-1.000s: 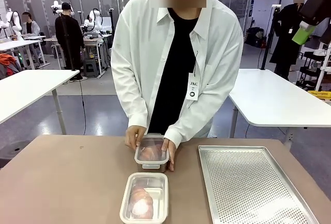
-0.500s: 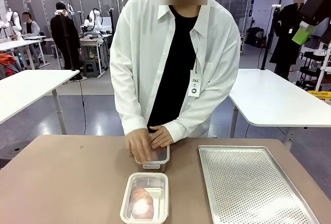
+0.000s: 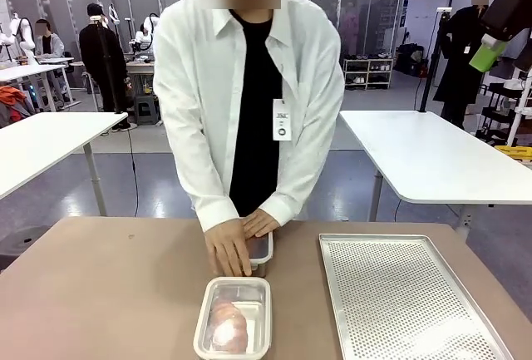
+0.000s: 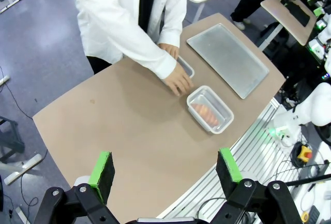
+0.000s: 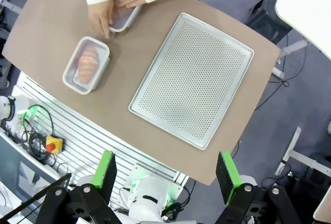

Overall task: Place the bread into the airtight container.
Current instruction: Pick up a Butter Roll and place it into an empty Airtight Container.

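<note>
Already the bread (image 3: 228, 327) lies inside the near airtight container (image 3: 233, 318), a clear lidded box at the robot's edge of the bench (image 3: 100, 293); its lid appears to be on, though how firmly it is sealed cannot be told. Just beyond it, almost touching, stands a second container (image 3: 259, 249) of the same kind. The person's hands rest on that one: one hand (image 3: 228, 246) lies flat over its lid and reaches toward the near box, the other hand (image 3: 261, 223) sits at its far edge. What is in the second box is hidden under the hands.

To the robot's right of both boxes lies a perforated metal tray (image 3: 399, 293), bare.

The left tool (image 4: 163, 168) hangs high above the bench with its green-padded fingers spread wide and nothing between them. The right tool (image 5: 164, 168) is likewise high up, fingers spread and holding nothing; from there the tray, both boxes and the person's hands all show far below.

By my judgement the task is nearly finished: one bread is boxed, and the person seems to be pressing the lid onto the second box. What is left, if anything, is that closing and the hands drawing away. Neither tool is placed to take part.
</note>
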Tool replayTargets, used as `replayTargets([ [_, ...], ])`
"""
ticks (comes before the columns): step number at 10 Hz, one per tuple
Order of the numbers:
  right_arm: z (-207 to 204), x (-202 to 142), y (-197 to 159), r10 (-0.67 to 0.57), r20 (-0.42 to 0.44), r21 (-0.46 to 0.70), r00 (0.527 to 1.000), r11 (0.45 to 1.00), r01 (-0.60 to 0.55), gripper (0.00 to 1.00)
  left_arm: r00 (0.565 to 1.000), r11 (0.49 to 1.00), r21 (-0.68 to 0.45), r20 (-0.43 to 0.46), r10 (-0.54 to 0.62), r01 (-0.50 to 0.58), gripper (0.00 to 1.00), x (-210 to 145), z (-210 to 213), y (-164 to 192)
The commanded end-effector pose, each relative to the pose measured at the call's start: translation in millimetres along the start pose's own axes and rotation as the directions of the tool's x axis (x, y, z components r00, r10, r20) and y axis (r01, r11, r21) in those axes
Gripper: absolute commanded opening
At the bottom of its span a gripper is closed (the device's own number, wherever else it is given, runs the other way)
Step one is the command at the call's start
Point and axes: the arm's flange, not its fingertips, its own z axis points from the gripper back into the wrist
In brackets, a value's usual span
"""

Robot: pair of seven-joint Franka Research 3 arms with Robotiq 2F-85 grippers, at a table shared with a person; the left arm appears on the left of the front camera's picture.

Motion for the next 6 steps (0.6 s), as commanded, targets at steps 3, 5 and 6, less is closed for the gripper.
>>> replayTargets([
  [3, 1.2, 0.7, -0.3, -0.001, -0.004, 0.008, 1.000, 1.000, 0.001, 0.96, 1.000, 1.000, -0.007, 0.002, -0.008, 0.009, 1.00, 0.5, 0.1, -1.4],
  [5, 1.2, 0.7, -0.3, -0.001, -0.004, 0.008, 1.000, 1.000, 0.001, 0.96, 1.000, 1.000, -0.007, 0.002, -0.008, 0.009, 1.00, 0.5, 0.1, -1.4],
  [6, 1.2, 0.7, -0.3, -0.001, -0.004, 0.008, 1.000, 1.000, 0.001, 0.96, 1.000, 1.000, -0.007, 0.002, -0.008, 0.009, 1.00, 0.5, 0.1, -1.4],
])
